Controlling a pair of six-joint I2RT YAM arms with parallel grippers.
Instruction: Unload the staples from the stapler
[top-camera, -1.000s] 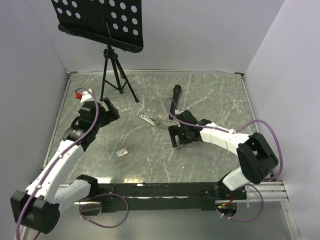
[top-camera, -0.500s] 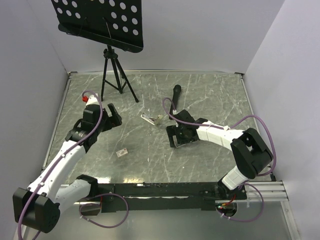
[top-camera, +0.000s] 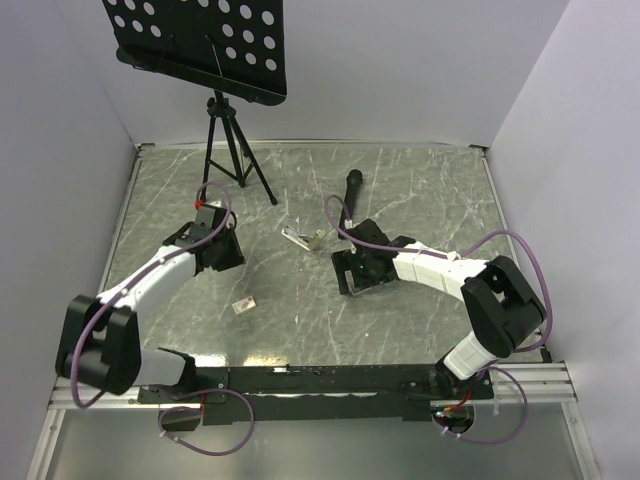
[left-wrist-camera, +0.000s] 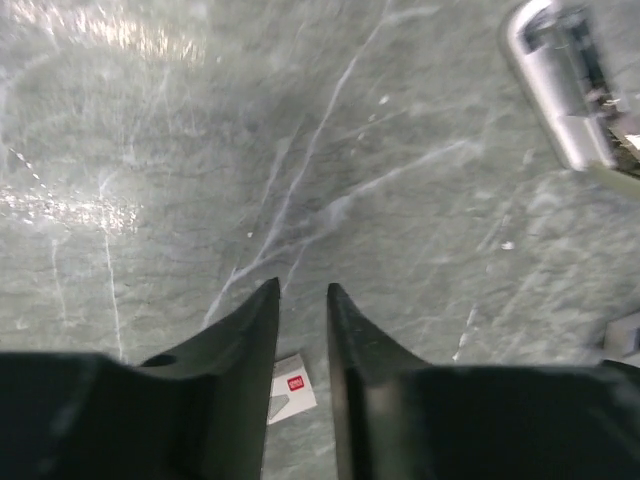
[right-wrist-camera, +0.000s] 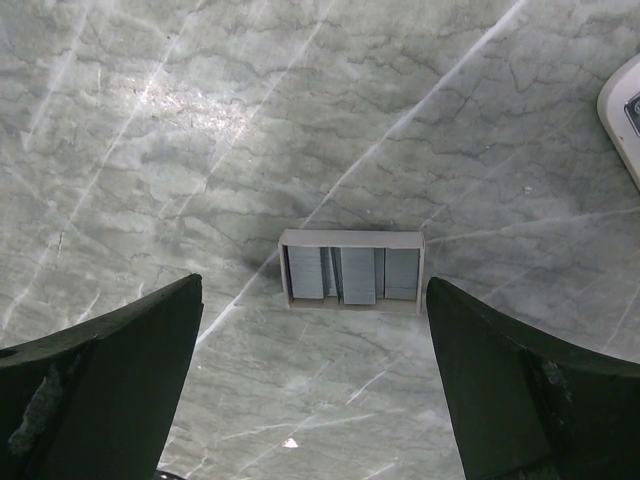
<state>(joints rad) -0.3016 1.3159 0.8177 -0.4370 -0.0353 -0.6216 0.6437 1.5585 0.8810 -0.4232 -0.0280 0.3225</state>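
The silver stapler (top-camera: 303, 238) lies on the marble table, midway between my two grippers; any staples inside it are hidden. It also shows at the top right of the left wrist view as the stapler (left-wrist-camera: 566, 88). My left gripper (top-camera: 226, 258) hangs low to its left, with a slim gap between the jaws and nothing in it (left-wrist-camera: 303, 290). My right gripper (top-camera: 345, 274) stands wide open right of the stapler (right-wrist-camera: 313, 283). A small open box of staple strips (right-wrist-camera: 350, 270) lies on the table beyond its fingers, and a different box (top-camera: 243, 305) shows near the front.
A black music stand on a tripod (top-camera: 222, 140) stands at the back left. A black stick-like object (top-camera: 352, 185) lies behind the right gripper. White walls close the table's sides and back. A white box with a red label (left-wrist-camera: 292, 385) lies under the left fingers.
My left arm has swung in towards the table's middle and dropped lower, and its jaws have closed from wide to a narrow gap. The right gripper shifted slightly left and stays wide open.
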